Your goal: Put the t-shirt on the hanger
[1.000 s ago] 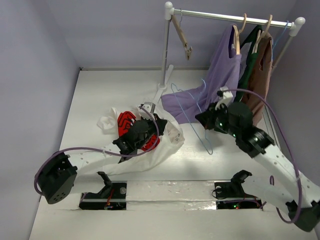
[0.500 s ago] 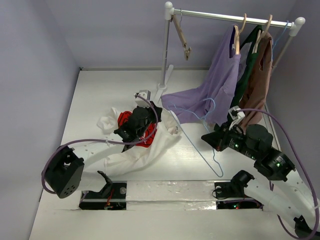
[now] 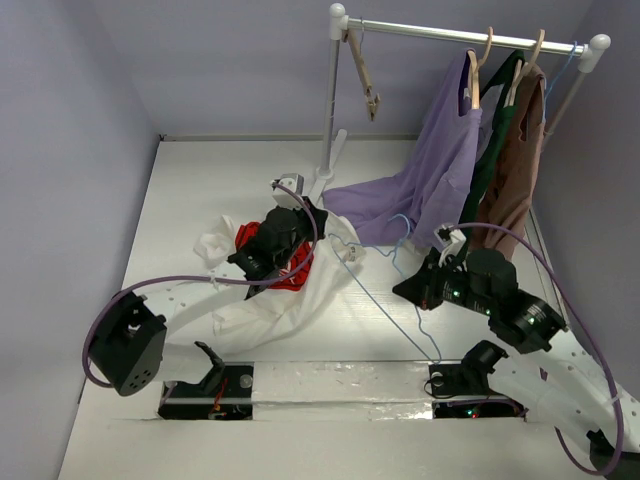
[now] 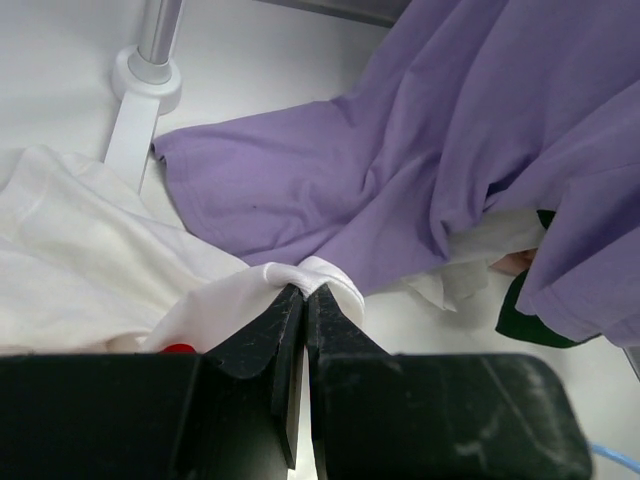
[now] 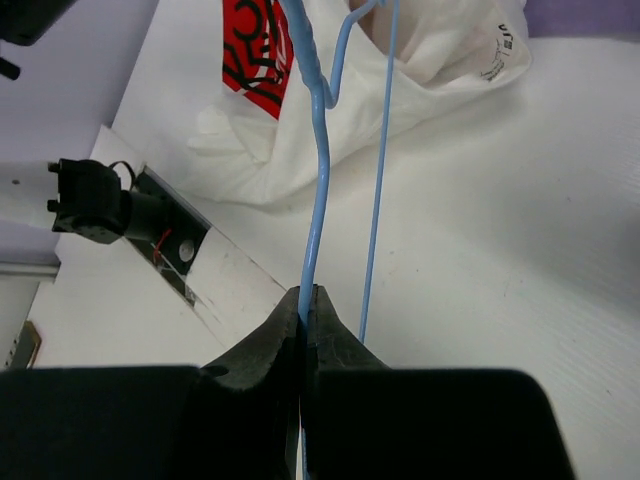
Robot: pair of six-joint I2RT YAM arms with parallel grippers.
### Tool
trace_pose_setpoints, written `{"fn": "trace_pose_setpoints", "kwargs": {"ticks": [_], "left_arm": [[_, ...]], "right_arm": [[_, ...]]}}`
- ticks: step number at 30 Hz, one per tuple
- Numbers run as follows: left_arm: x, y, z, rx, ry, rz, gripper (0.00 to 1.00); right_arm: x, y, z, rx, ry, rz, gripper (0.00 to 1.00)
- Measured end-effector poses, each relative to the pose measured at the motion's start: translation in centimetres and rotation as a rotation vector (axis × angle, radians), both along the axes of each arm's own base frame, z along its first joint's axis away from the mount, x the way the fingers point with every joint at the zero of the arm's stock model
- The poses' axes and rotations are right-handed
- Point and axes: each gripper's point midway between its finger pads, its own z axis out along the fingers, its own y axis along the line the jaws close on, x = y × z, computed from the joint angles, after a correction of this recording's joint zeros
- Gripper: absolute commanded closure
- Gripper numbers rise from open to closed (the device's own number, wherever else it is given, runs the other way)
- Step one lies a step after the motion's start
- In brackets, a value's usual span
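Left wrist: left gripper [image 4: 303, 292] pinches a t-shirt [image 4: 70, 250] fold; right gripper [image 5: 305, 295] clamps the hanger [image 5: 318, 170] wire; hanger seemingly not yet inside shirt, threading all left

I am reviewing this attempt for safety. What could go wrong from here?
The left fingers pinch only a small fold of the t-shirt, so it may slip out. The right fingers clamp one thin wire of the hanger, which may twist. The purple shirt lies close by and could snag.
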Motion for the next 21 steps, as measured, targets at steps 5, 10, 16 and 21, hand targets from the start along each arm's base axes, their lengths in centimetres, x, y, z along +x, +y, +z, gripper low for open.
{"fn": "trace_pose_setpoints", "kwargs": {"ticks": [5, 10, 16, 21], "left_arm": [[-1.4, 1.0, 1.5, -0.022, -0.021, -0.012, 1.0], [-2.8, 1.4, 3.2, -0.053, -0.047, -0.048, 1.0], [-5.6, -0.1, 3.9, -0.056, -0.042, -0.149, 1.0], [-9.7, -1.3, 5.9, -0.041, -0.049, -0.229, 1.0]], "right_arm": [[1.4, 0.7, 0.7, 0.023, -0.037, -0.02, 1.0], [2.5, 2.0, 1.8, 0.057, -0.08, -0.014, 1.0], [3.0, 5.0, 0.9, 0.046, -0.104, 0.015, 1.0], [3.0, 7.0, 1.5, 0.065, -0.182, -0.005, 1.0]]}}
